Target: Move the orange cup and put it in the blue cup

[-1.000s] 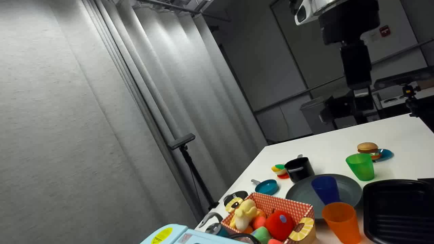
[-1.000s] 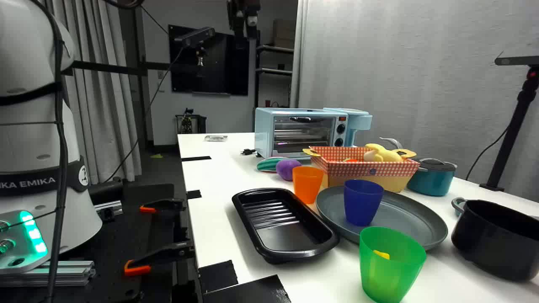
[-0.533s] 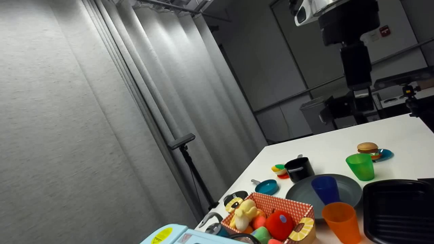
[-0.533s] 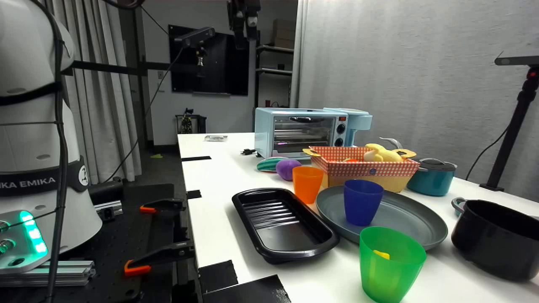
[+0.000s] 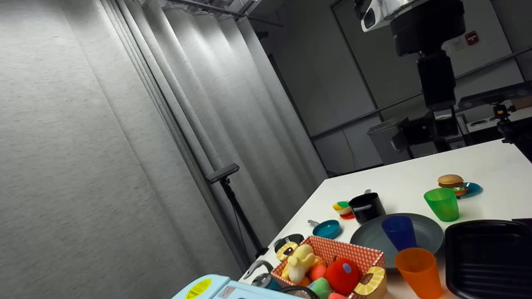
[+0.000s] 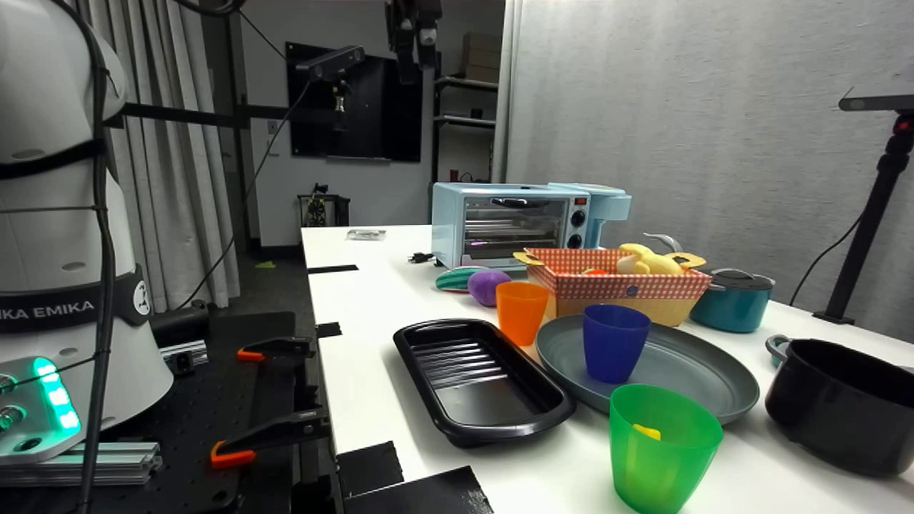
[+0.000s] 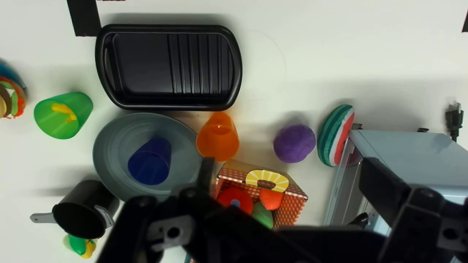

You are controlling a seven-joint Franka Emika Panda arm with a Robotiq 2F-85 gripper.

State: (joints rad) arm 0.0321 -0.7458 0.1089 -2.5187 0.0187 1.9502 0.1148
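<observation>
The orange cup [image 7: 218,137] is a small tapered tumbler. It stands on the table between the black tray, the grey plate and the checked basket, and shows in both exterior views [image 5: 419,273] [image 6: 523,313]. The only blue cup in view is a dark blue tumbler [image 7: 150,162]. It stands upright on the grey plate [image 7: 113,157] beside the orange cup, also in both exterior views [image 5: 400,232] [image 6: 615,343]. My gripper [image 7: 294,179] is open and empty, its fingers wide apart. It hangs high above the table in both exterior views [image 5: 445,122] [image 6: 415,61], touching neither cup.
A black tray [image 7: 146,62] lies beside the orange cup. A checked basket [image 7: 289,204] of soft toys, a purple ball [image 7: 294,143], a watermelon toy [image 7: 333,135] and a light-blue toaster oven [image 7: 409,157] are nearby. A green cup [image 7: 64,115] and black pot [image 7: 86,210] stand past the plate.
</observation>
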